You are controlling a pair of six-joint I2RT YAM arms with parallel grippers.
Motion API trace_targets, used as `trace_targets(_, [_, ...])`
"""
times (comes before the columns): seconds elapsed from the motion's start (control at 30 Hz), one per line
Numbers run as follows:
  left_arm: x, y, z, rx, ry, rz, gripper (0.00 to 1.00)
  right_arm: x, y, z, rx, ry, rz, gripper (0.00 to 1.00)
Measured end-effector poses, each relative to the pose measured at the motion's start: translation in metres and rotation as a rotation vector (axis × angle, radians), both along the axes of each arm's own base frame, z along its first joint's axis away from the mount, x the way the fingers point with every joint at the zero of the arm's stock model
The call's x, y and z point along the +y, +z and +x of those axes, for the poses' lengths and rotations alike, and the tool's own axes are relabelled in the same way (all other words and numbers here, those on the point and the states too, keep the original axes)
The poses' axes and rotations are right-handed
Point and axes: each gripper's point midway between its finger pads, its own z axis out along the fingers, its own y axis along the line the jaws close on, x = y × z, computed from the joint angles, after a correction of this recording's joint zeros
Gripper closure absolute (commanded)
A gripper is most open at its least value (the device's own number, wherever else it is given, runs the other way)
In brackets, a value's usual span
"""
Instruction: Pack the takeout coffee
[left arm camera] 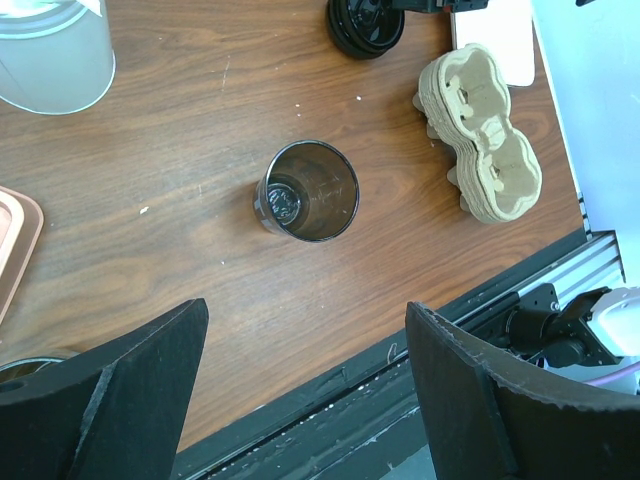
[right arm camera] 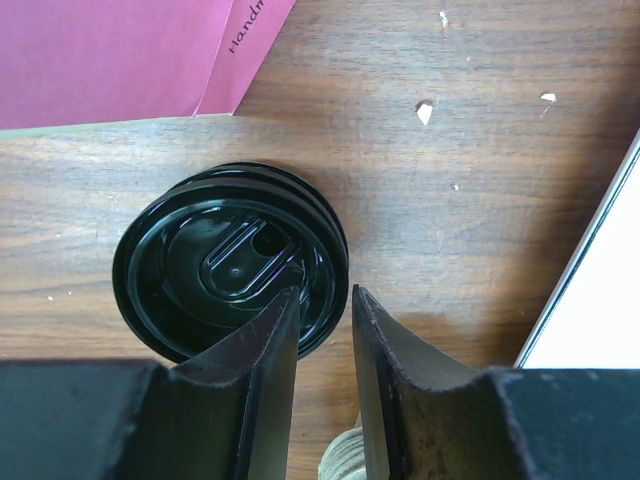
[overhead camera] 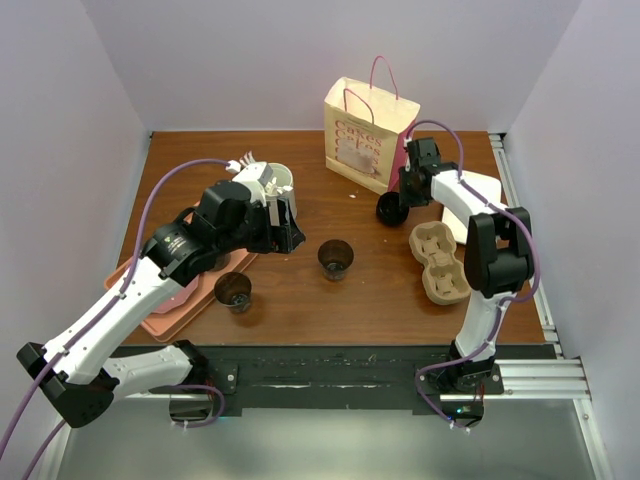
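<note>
**Cups stand uncovered, lids under the right arm**

An uncovered dark cup (overhead camera: 336, 258) stands upright at the middle of the wooden surface (overhead camera: 300, 300). Its inside is glossy black at the bottom, and whether that is liquid cannot be told. A second dark cup (overhead camera: 234, 290), also uncovered, stands at its 8 o'clock, just beside a pink tray (overhead camera: 168, 322). At 1 o'clock lies a stack of black lids (right arm camera: 230, 265). The right end effector (right arm camera: 325, 295) is narrow, with the stack's rim between its fingers; whether it pinches cannot be told. The left end effector (left arm camera: 305, 320) hangs wide, holding nothing, between the middle cup and a white cup (overhead camera: 278, 180) at 10 o'clock. A paper bag (overhead camera: 365, 135) stands at 12 o'clock. A pulp cup carrier (overhead camera: 440, 262) lies at 3 o'clock, both wells bare.
</note>
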Motion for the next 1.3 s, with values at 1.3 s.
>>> trace_targets(1.3, [0.000,0.000,0.000,0.002,-0.002,-0.001,0.16,-0.004,-0.011,0.002,0.027,-0.020,0.023,0.93])
